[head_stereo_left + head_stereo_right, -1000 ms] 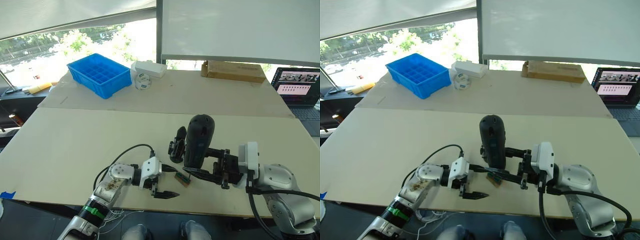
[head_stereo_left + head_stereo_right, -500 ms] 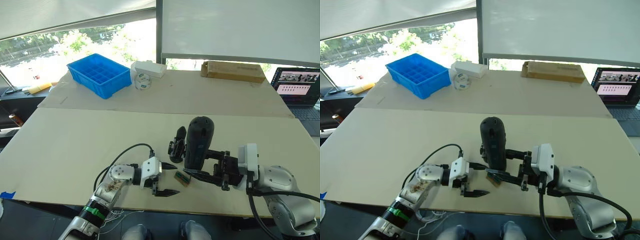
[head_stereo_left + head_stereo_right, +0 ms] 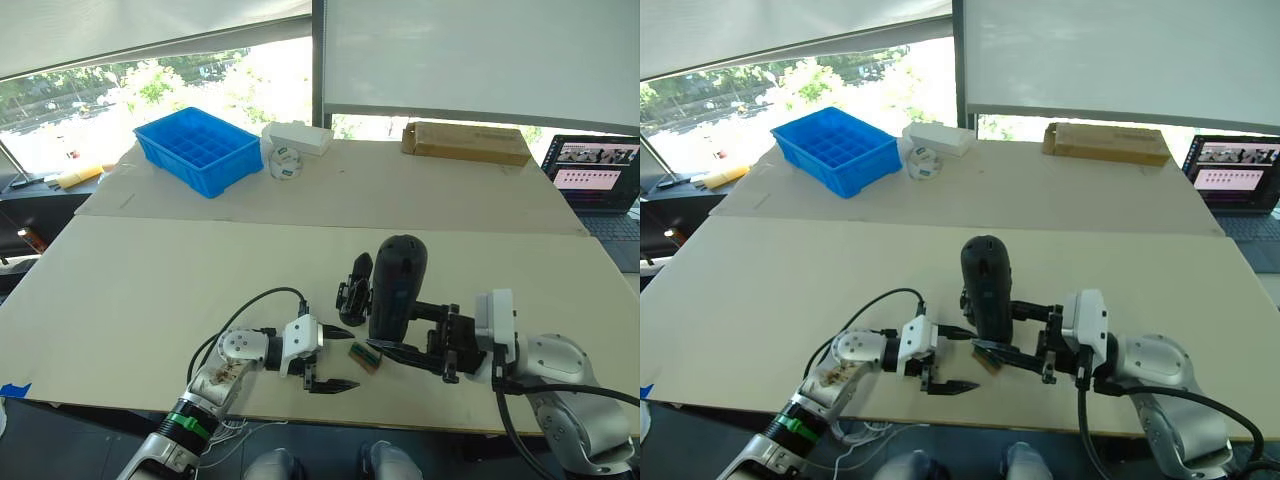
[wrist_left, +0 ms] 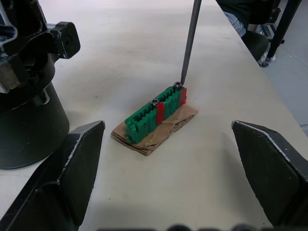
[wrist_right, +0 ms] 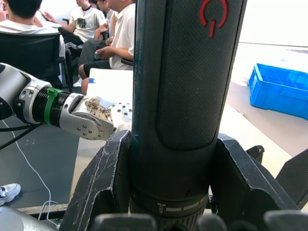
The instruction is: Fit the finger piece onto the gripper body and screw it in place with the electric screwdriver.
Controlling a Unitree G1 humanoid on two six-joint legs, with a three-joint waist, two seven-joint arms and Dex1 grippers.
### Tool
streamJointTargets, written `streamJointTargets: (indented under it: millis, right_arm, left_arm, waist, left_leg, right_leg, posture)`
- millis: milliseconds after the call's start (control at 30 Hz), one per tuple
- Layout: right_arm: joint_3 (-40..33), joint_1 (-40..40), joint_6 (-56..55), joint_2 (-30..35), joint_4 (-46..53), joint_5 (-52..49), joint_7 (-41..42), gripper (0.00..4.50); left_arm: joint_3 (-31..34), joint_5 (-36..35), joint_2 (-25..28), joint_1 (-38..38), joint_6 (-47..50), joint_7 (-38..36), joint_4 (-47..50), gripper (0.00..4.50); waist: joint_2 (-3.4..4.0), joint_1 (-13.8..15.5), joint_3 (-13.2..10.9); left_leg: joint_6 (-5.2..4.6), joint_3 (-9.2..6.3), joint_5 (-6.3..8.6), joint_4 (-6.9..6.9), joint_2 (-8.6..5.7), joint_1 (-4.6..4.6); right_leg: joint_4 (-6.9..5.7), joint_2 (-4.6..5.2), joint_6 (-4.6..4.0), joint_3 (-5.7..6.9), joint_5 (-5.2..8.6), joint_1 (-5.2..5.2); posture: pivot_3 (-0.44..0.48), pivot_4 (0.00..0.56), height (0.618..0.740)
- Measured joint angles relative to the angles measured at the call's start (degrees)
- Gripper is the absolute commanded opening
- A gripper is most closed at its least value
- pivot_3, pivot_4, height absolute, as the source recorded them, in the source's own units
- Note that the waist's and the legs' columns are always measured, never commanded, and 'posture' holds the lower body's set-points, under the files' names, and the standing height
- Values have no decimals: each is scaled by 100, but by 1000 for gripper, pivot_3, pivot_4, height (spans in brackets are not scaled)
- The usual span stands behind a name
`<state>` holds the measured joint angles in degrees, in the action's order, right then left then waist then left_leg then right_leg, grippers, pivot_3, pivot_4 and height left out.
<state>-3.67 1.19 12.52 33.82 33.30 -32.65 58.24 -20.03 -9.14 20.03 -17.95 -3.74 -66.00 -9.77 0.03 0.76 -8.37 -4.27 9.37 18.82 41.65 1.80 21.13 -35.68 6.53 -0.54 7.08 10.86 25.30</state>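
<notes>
The right gripper (image 3: 400, 352) clamps the screwdriver (image 3: 395, 283), bit picking a screw from the green block (image 4: 156, 109), left gripper (image 3: 330, 358) wide open, empty; next, lift cleanly.

You are looking at a lab or workshop room set up for robot trials. Two plain pale tables (image 3: 200, 270) stand pushed together beneath big windows with roller blinds (image 3: 480, 60), trees outside. On the far table sit a blue plastic parts bin (image 3: 198, 150) with compartments, a white box (image 3: 298, 138), a roll of tape (image 3: 284, 165) and a flat cardboard box (image 3: 466, 142). A laptop (image 3: 598, 180) stands open at the right edge. In the right wrist view, several people (image 5: 96, 29) sit on chairs nearby.
</notes>
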Motion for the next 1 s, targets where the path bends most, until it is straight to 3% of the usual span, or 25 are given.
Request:
streamJointTargets:
  millis: [1000]
  right_arm:
    - [17,38,5,130,232,-230,-231,1903]
  left_arm:
    - [8,-4,-14,30,-144,16,-89,4500]
  waist:
    - [0,3,0]
  left_leg:
    - [-2,-7,2,-4,4,2]
  right_leg:
    - [19,4,0,0,0,-3]
  posture:
    - [0,150,740]
